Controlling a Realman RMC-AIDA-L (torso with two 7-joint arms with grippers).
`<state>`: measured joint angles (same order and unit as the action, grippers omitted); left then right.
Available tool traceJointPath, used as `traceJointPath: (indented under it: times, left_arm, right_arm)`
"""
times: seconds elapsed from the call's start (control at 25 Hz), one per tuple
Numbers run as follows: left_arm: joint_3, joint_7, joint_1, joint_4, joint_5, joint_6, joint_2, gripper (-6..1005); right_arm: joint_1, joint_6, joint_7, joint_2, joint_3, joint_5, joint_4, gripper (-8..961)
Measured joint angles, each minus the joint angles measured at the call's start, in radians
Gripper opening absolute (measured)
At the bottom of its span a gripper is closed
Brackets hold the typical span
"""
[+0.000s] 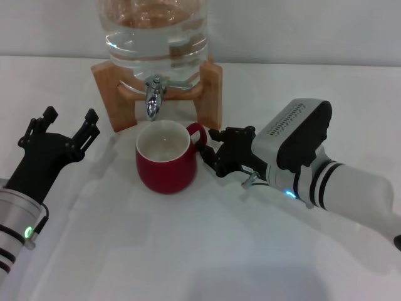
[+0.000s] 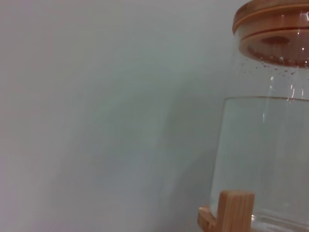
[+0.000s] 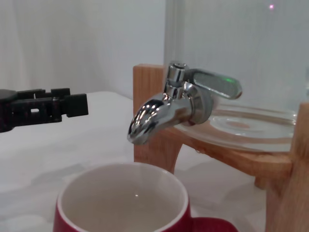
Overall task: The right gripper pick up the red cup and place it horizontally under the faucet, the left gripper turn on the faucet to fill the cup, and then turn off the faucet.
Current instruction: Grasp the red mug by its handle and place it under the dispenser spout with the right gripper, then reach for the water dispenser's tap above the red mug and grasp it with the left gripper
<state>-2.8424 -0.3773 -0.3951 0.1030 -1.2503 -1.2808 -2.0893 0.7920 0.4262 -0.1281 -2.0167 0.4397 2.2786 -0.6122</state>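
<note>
Faucet [image 3: 174, 104]: polished chrome metal, mirror-bright. Red cup [image 1: 166, 158]: glossy glazed ceramic, white inside. Stand [image 1: 210, 88]: pale, smooth wood with a matt finish. Jar [image 2: 270, 159]: clear, smooth glass; wooden lid [image 2: 273, 29]. Left gripper [image 1: 66, 125], at 9 o'clock of the cup: matt black plastic.

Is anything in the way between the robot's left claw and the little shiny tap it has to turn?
Nothing visible is. In the head view the left end effector sits open on the table's left side, apart from the faucet. Only bare white table and a corner of the wooden stand lie between them. The red cup stands below the spout, off that path.
</note>
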Motion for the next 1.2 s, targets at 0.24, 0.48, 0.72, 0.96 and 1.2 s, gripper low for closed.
traceJointPath:
  times: [0.24,0.48,0.72,0.96,1.2]
  left_arm:
    - [0.000,0.000,0.003,-0.002,0.000,0.001,0.000,878]
    - [0.000,0.000,0.007,-0.002,0.000,0.002,0.000,878]
    - [0.000,0.000,0.009,-0.002,-0.002,0.003,0.001,878]
    - [0.000,0.000,0.007,-0.002,-0.015,0.010,0.002,878]
    - [0.000,0.000,-0.004,-0.003,-0.030,0.026,0.003,878]
  right_arm:
    - [-0.030,0.005,0.002,0.002,0.016,0.022,-0.008,355]
    - [-0.059,0.017,0.004,0.003,0.034,0.055,-0.009,357]
    - [-0.124,0.017,0.005,0.006,0.134,0.174,-0.009,359]
    - [-0.174,0.015,0.005,0.011,0.227,0.266,-0.008,361]
    - [-0.245,0.035,0.005,0.013,0.375,0.381,0.021,363]
